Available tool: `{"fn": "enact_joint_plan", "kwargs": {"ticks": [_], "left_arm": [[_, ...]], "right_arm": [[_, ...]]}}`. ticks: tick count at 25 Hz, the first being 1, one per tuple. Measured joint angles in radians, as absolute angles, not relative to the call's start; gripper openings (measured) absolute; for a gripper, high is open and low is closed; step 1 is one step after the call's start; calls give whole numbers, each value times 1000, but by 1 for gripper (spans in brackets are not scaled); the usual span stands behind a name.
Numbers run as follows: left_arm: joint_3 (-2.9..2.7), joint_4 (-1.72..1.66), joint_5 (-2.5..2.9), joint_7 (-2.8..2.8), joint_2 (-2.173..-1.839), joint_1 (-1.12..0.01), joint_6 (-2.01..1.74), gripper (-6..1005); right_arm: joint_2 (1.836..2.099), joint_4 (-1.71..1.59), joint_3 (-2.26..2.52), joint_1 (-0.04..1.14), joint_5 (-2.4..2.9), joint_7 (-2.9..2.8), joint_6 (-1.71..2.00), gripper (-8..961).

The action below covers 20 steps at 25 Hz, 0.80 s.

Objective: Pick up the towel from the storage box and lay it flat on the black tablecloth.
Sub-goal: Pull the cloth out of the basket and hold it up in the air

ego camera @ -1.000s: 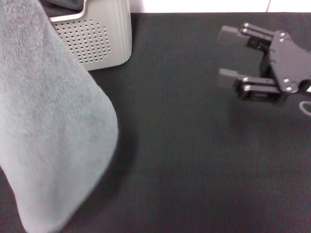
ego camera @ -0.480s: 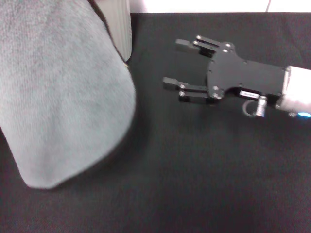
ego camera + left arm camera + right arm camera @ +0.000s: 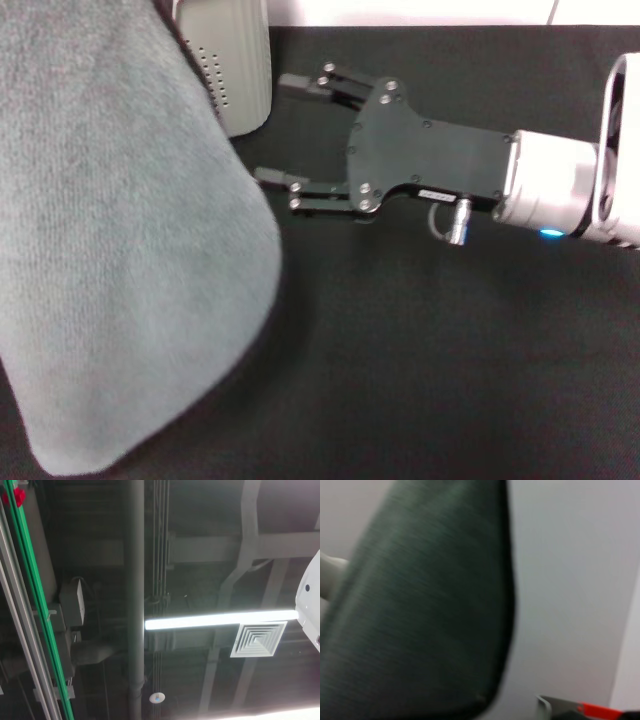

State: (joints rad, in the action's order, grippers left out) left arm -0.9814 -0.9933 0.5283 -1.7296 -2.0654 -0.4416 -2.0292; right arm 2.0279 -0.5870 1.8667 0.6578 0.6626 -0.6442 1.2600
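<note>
I'm seeing the towel hanging lengthwise at my left, above the black tablecloth, hiding the storage box. Right gripper is gaping empty beside it; no lettering readable.

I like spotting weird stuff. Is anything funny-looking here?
Yes: the towel is hanging up in the air, not lying flat on the black tablecloth. It hides most of the storage box. The right end effector, open, reaches toward its edge.

storage box mostly behind towel
</note>
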Motion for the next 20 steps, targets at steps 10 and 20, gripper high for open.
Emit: {"fn": "enact_joint_plan", "kwargs": {"ticks": [10, 20], "left_arm": [[-981, -987, 528, -1725, -2077, -438, -2029, 23], [-960, -907, 529, -1695, -2070, -435, -2029, 22]], "right_arm": [[2028, -595, 1956, 700, 569, -588, 1267, 750], [2028, -598, 1938, 631, 556, -562, 1446, 749]]}}
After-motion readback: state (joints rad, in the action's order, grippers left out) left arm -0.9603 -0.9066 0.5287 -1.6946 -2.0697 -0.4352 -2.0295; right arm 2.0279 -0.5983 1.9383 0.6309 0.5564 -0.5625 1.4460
